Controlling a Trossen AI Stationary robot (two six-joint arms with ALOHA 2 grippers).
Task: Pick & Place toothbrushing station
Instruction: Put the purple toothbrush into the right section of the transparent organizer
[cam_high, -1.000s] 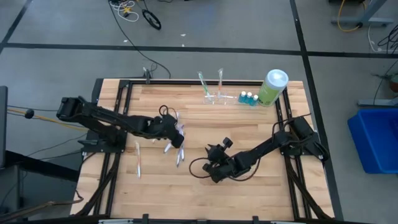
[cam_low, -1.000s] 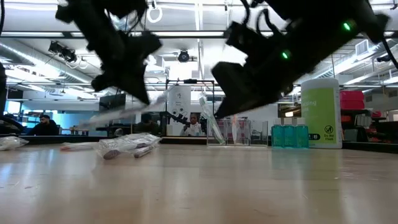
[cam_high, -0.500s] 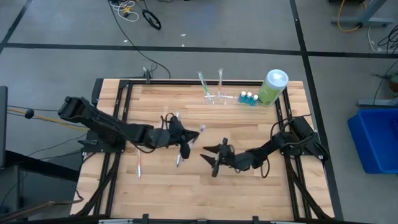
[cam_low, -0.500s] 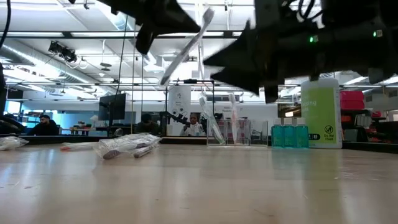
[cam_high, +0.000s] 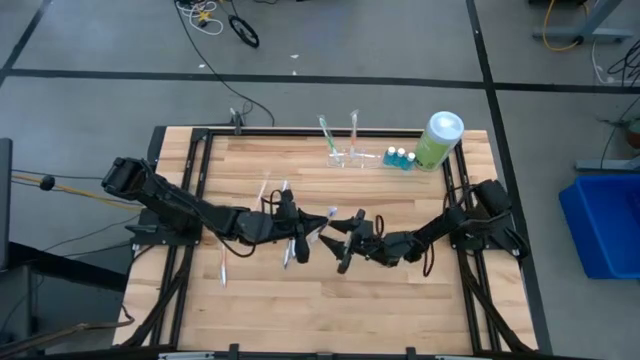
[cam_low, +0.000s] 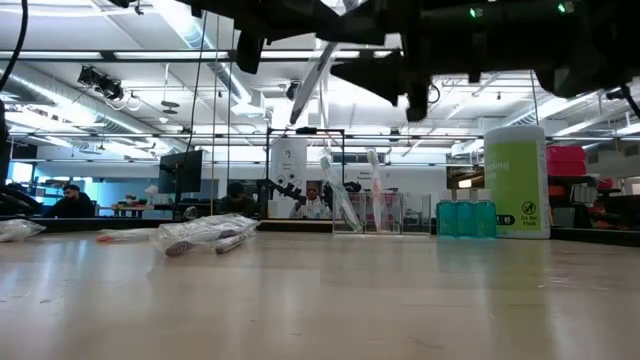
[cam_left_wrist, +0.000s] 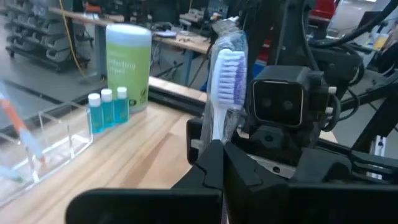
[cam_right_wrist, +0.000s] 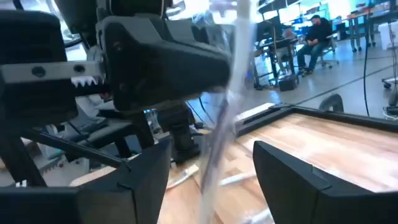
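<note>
Where the two dark arms meet above the middle of the wooden table (cam_high: 400, 310), we record the left gripper (cam_high: 300, 226) with its jaws clamped on a clear-wrapped toothbrush with white and purple bristles (cam_left_wrist: 225, 93), bristle end raised toward the other arm. We record the right gripper (cam_high: 343, 240) facing it at close range, its jaws spread apart on either side of the wrapped brush without closing on it.

At the far edge of the table we list the toothbrushing station, a low see-through plastic rack (cam_high: 350, 155), standing with two slim toothbrushes (cam_high: 328, 135) leaning in its slots. Just beside it stand small white-capped bottles (cam_high: 400, 158) of blue-green liquid, then a large light-green bottle with a white cap (cam_high: 438, 140).

On the left part of the table we note several more wrapped toothbrushes (cam_low: 200, 236) lying loose, and one lying apart near the left edge (cam_high: 221, 262).
</note>
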